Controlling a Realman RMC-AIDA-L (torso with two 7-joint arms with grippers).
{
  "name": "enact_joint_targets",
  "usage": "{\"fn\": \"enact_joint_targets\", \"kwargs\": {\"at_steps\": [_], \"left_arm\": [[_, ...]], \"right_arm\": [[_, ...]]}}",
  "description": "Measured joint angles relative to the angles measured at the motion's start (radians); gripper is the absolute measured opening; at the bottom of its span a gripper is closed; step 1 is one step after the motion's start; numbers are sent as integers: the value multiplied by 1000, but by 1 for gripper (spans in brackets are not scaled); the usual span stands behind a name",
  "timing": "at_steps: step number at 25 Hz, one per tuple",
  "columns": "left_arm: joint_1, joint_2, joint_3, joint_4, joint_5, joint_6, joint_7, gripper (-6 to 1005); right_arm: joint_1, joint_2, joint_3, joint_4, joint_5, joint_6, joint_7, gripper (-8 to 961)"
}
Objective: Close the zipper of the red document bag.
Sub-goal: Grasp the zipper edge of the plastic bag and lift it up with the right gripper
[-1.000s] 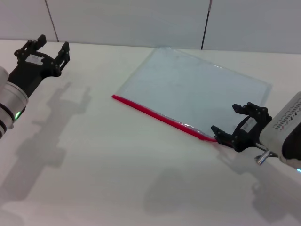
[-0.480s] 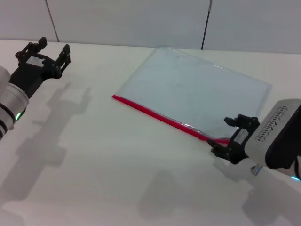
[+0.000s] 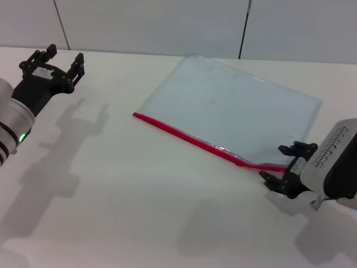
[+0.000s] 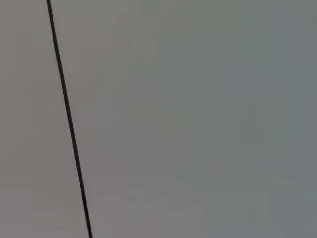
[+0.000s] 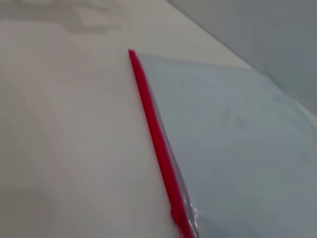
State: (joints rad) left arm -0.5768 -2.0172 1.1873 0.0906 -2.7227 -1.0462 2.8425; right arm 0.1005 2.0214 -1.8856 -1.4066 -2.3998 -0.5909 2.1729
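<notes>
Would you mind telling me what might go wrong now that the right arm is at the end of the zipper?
The right gripper sits at the near end of the zipper; it may miss the thin strip. Nothing pins the red document bag, and the left gripper hangs far off, so a pull could drag the bag across the table.

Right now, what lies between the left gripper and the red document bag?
Only bare table, seen in the head view: the left gripper hovers far left, the red document bag lies mid-right.
</notes>
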Motion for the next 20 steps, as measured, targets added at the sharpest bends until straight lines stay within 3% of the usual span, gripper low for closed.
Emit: {"fn": "enact_joint_targets", "kwargs": {"at_steps": [12, 20], "left_arm": [[1, 1, -2, 5, 0, 11, 0, 613], [2, 2, -2, 8, 0, 11, 0, 611]], "right_arm": [[17, 5, 7, 0, -145, -16, 45, 702], [37, 7, 0, 21, -161, -24, 56, 702]]}}
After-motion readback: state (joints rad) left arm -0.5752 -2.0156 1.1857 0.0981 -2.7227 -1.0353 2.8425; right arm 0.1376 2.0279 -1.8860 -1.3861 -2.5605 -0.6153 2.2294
